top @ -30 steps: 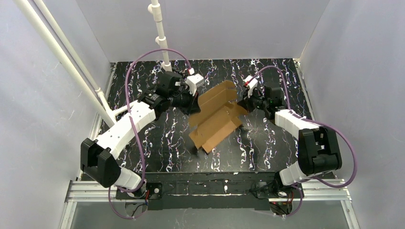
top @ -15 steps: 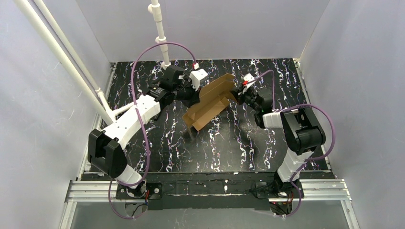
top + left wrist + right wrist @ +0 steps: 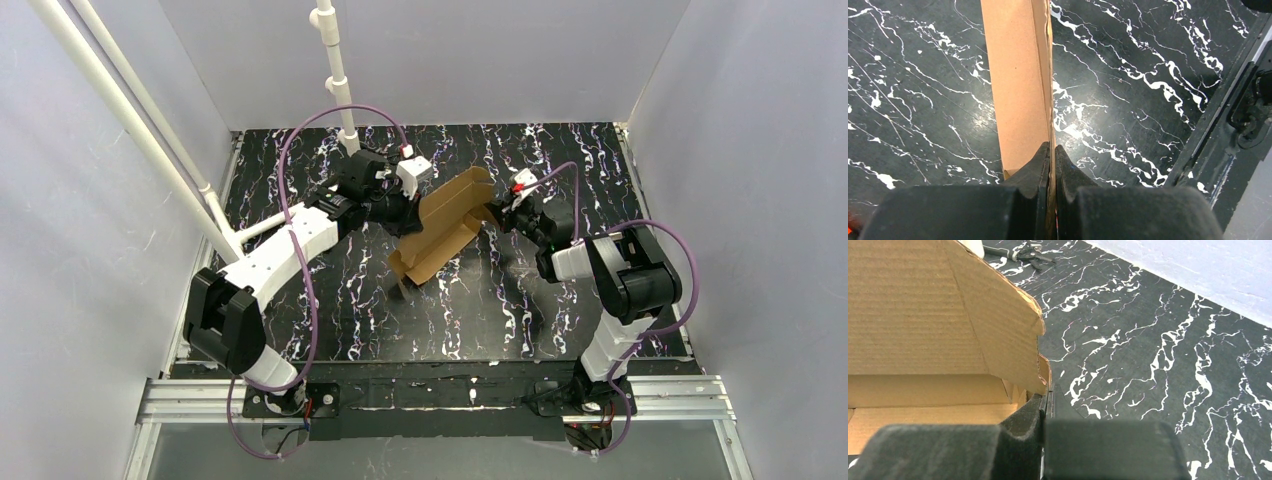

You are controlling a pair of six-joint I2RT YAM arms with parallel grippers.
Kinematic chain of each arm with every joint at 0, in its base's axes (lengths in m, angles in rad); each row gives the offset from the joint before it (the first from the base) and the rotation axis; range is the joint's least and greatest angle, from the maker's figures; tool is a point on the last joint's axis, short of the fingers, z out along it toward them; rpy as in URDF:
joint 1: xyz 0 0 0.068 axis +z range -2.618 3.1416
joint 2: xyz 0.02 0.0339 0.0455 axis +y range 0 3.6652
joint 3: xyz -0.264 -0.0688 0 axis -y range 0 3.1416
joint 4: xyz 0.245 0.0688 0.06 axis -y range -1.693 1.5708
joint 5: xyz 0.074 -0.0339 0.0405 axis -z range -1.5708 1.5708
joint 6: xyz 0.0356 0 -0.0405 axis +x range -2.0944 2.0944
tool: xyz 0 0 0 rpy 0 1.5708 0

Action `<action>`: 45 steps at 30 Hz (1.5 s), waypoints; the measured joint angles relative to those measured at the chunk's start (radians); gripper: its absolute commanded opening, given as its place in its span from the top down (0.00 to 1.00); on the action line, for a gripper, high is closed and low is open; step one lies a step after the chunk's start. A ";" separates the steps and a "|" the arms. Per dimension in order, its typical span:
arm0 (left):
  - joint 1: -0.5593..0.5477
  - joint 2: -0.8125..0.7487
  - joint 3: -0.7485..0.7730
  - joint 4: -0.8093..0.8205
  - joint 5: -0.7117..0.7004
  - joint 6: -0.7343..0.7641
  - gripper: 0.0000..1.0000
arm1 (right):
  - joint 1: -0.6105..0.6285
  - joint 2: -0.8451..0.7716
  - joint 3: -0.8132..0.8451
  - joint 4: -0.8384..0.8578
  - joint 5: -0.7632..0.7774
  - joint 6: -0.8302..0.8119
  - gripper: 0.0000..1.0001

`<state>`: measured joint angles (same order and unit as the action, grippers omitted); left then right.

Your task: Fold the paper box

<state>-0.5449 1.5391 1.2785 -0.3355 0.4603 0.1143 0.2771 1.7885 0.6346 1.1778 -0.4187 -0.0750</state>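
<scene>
Pale grey walls [image 3: 450, 60] close in a black table [image 3: 300, 160] veined with white, and both arms reach out over its far half. Between them hangs the paper box [image 3: 440, 228], a half-formed brown trough tilted with its near end low. It's gripped from opposite sides, I'd guess so its walls stand up while the creases set. The left gripper [image 3: 408, 213] and the right gripper [image 3: 497, 213] are each pinched tight on a thin cardboard edge.

Lab test cell: white panels [image 3: 440, 50], marbled tabletop [image 3: 480, 320].
</scene>
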 measured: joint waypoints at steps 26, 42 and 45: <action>0.000 -0.030 -0.055 0.019 0.015 -0.056 1.00 | 0.000 -0.049 -0.058 -0.050 -0.154 -0.011 0.78; 0.000 -0.042 -0.071 0.018 0.019 -0.063 1.00 | 0.000 -0.059 -0.055 -0.132 -0.251 -0.007 0.71; 0.000 -0.043 -0.074 0.018 0.019 -0.063 1.00 | 0.000 -0.059 -0.055 -0.137 -0.264 -0.007 0.69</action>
<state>-0.5449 1.4956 1.2049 -0.3172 0.4797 0.0513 0.2771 1.7298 0.5800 1.0409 -0.6823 -0.0818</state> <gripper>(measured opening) 0.014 0.295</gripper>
